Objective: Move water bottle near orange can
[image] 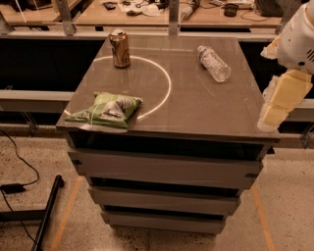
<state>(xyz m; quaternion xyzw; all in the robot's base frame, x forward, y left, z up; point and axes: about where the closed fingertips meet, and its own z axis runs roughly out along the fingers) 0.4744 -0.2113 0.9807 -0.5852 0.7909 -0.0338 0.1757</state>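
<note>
The water bottle is clear and crinkled and lies on its side at the back right of the brown table top, cap toward the back left. The orange can stands upright at the back left, on the white circle line. My gripper hangs at the table's right edge, cream-coloured, pointing down, to the right of the bottle and nearer the front. It holds nothing that I can see.
A green crinkled snack bag lies at the front left of the table. The table is a drawer cabinet. A cluttered bench runs behind it. A black pole and a cable lie on the floor at left.
</note>
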